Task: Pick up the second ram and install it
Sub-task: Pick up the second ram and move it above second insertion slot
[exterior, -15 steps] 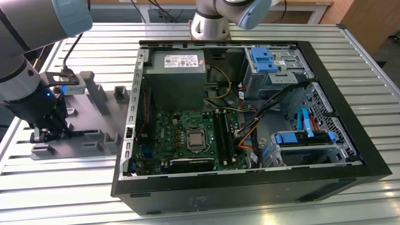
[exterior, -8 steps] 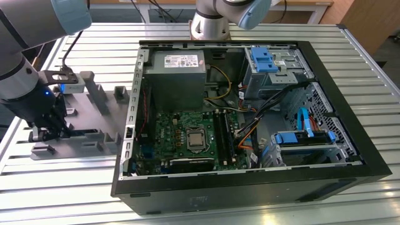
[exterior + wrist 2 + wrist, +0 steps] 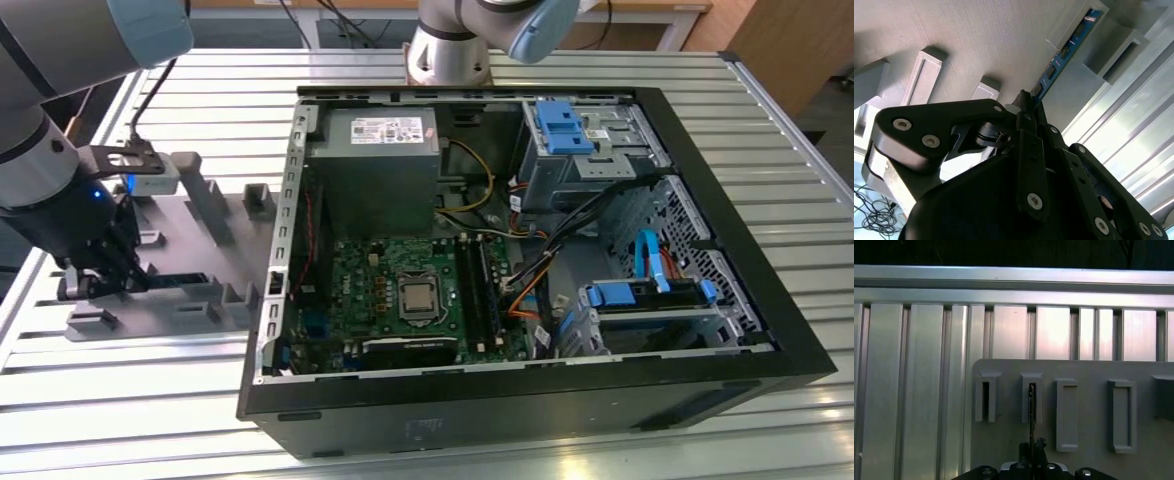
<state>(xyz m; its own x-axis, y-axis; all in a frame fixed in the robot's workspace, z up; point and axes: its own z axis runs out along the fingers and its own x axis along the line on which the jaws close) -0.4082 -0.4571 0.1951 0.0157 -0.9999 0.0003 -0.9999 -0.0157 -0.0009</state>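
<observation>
— Pincer [image 3: 1026, 101] status: spread or pressed together?
— Pressed together on the second ram [image 3: 1066, 50]. In the second wrist view the dark fingers [image 3: 1029, 145] pinch one end of the blue stick. Its far end sits inside a raised slot block of the grey tray [image 3: 979, 35].
— How does the stick stand?
— On edge. In the first wrist view it is a thin line running from the pincer into one slotted block. A second slotted block is just beside it, and two closed rectangular blocks stand further along the tray.
— And in the exterior view?
— The arm [image 3: 54, 190] hangs over the tray, the pincer down among the blocks. The tray lies on the slatted metal bench [image 3: 134, 400], at nine o'clock from the open computer case [image 3: 534, 410] and just beside its wall.
— Inside the case?
— The green motherboard [image 3: 387, 290] lies at about seven o'clock of the interior, with the dark memory slots [image 3: 477, 290] along its three o'clock edge. A grey power supply [image 3: 380, 150] sits at eleven o'clock, and blue drive brackets [image 3: 561, 128] at one and four o'clock. The ram is well apart from those slots.
</observation>
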